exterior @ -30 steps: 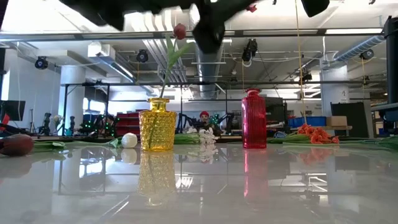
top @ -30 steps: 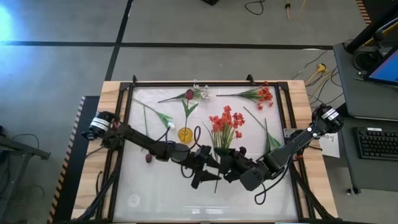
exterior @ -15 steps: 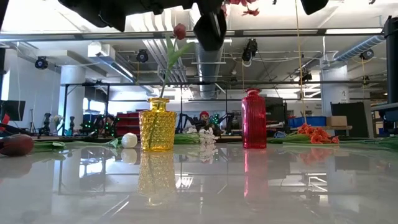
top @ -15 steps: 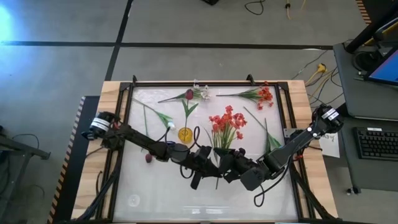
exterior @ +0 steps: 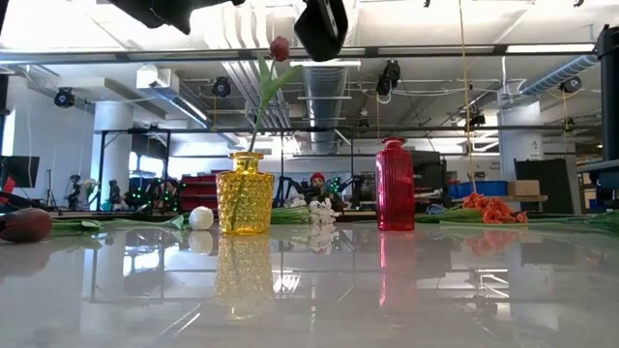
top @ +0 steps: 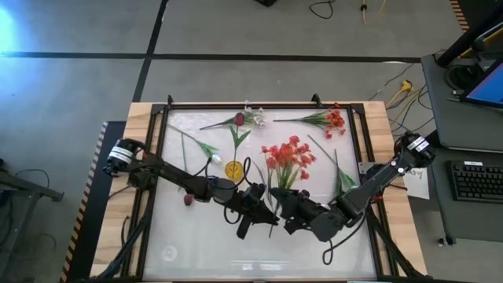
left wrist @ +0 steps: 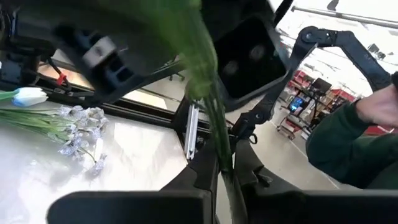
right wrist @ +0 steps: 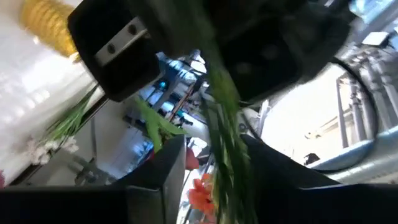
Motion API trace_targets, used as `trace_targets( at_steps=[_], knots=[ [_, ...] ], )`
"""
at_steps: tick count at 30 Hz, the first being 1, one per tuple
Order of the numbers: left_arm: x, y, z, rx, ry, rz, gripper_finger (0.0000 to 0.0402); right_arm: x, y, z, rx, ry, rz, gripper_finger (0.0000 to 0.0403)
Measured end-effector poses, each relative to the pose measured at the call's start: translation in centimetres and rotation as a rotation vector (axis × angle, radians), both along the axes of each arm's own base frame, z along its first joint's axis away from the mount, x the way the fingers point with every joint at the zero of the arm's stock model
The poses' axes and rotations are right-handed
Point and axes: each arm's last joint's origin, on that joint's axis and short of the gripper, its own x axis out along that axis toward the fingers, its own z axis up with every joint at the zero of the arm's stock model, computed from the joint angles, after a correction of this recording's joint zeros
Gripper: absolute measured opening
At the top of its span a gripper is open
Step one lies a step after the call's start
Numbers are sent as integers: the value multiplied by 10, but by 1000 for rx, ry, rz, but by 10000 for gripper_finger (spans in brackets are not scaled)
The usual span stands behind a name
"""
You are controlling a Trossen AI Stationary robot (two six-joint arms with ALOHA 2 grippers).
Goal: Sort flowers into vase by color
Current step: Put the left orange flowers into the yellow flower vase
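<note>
A glossy white tabletop [top: 196, 244] lies under us, with a workshop hall behind. Over its middle the left pincer [top: 263, 212] is clamped tight on the green stems of a red-orange spray [top: 288, 152], which is held clear of the surface. The right pincer [top: 284, 214], just beside it, stands loosely apart around the same stems and grips nothing that we can see.

We judge this a hand-over from right to left. Next the right arm must back clear, then the left must stand the stems over the red vase [exterior: 391, 184] and lower them in.

We count two vases, the yellow vase [exterior: 245, 201] already holding one dark red tulip [exterior: 279, 47]. Lying loose are one more dark red tulip [top: 188, 200], a second red-orange spray [top: 333, 119], one white spray [top: 256, 118], one white tulip bud [top: 214, 158] and, at the right, green stems whose blooms are hidden.
</note>
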Motion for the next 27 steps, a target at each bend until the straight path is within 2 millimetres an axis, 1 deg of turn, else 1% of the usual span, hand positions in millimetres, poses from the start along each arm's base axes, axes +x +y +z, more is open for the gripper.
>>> trace_targets(
  at_steps=[5, 8, 10, 12, 16, 19, 23, 25, 27],
  knots=[
    [-6, 2, 8, 29, -12, 1, 0, -10, 5, 12, 6, -35, 10, 175],
    [-11, 4, 15, 57, -7, 37, 0, -16, 6, 22, 34, -79, 24, 182],
    [-12, 6, 16, 89, 11, 85, 0, -22, 8, 31, 75, -128, 37, 183],
    [-13, 8, 16, 116, 19, 126, 0, -26, 9, 40, 144, -187, 65, 183],
    [-13, 10, 22, 138, -10, 161, 0, -34, 8, 55, 307, -316, 68, 185],
    [-13, 11, 22, 175, -24, 209, 0, -39, 5, 61, 424, -390, 60, 185],
    [-15, 13, 28, 199, -47, 234, 0, -45, 1, 69, 520, -455, 50, 185],
    [-16, 13, 29, 211, -51, 237, 0, -48, -1, 73, 526, -462, 52, 185],
    [-17, 13, 29, 213, -49, 236, 0, -51, -1, 75, 477, -439, 63, 185]
  ],
)
